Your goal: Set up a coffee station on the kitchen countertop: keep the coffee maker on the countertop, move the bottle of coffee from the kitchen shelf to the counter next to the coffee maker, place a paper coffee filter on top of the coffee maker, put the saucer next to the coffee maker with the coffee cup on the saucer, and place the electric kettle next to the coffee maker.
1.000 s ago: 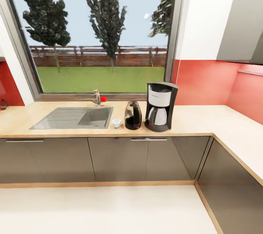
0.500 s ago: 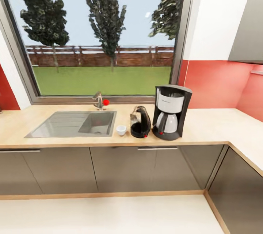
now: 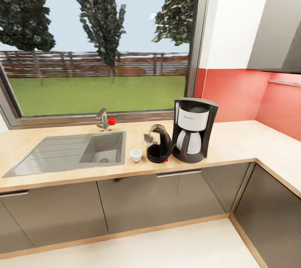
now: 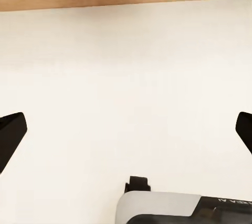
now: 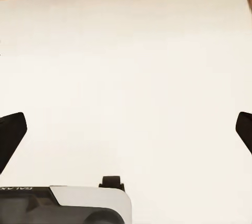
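Coffee maker (image 3: 194,130) on table (image 3: 234,142), electric kettle (image 3: 159,144) beside it, coffee cup (image 3: 135,155) near, without saucer; left tool (image 4: 126,129) and right tool (image 5: 126,129) fingers apart, empty; bottle, filter, saucer pending

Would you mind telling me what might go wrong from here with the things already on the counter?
The cup stands bare beside the kettle, close to the counter's front edge, so a reach could knock it off. The kettle nearly touches the coffee maker, leaving little room for a pincer.
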Available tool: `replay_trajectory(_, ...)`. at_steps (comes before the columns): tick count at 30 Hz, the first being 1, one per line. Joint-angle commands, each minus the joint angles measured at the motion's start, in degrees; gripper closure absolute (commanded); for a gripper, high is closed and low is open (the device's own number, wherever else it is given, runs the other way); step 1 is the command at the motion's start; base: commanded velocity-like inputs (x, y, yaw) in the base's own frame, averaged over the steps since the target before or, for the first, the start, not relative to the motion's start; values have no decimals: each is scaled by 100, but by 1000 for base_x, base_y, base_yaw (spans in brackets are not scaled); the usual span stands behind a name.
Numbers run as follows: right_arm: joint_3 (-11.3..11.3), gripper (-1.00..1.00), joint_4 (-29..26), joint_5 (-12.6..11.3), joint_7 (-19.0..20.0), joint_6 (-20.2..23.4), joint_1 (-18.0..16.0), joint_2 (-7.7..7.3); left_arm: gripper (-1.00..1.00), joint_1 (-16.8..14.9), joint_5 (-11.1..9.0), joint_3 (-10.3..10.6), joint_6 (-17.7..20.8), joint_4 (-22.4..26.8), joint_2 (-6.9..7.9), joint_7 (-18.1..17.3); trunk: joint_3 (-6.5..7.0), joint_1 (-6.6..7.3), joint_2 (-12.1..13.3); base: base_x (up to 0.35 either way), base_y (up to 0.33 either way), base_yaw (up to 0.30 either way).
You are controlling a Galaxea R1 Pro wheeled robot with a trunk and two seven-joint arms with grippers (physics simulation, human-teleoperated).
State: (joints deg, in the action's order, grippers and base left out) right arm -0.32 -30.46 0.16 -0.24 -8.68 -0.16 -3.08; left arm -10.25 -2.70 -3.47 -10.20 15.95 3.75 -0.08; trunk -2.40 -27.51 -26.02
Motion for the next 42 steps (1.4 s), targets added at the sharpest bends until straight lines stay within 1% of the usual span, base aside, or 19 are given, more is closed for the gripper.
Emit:
replay_trajectory(1,-3,-100,-4,2,-2,-11,-2,1,-100,-4,-34,-3,-17,-4,2,-1,-11,-3,-11,13,337,-279)
replay_trajectory(9,-3,-100,-4,2,-2,-12,-2,1,-100,-4,-45,-5,-17,-4,-5,-2,-11,-3,-11,3,337,-279)
replay_trajectory(13,-3,-100,-4,2,-2,-11,-2,1,-100,-4,-46,-5,-17,-4,-6,-2,-11,-3,-11,0,337,-134)
replay_trajectory(42,-3,-100,-4,2,-2,-11,-2,1,-100,-4,-37,-2,-17,-4,-6,-1,-11,-3,-11,0,337,-4)
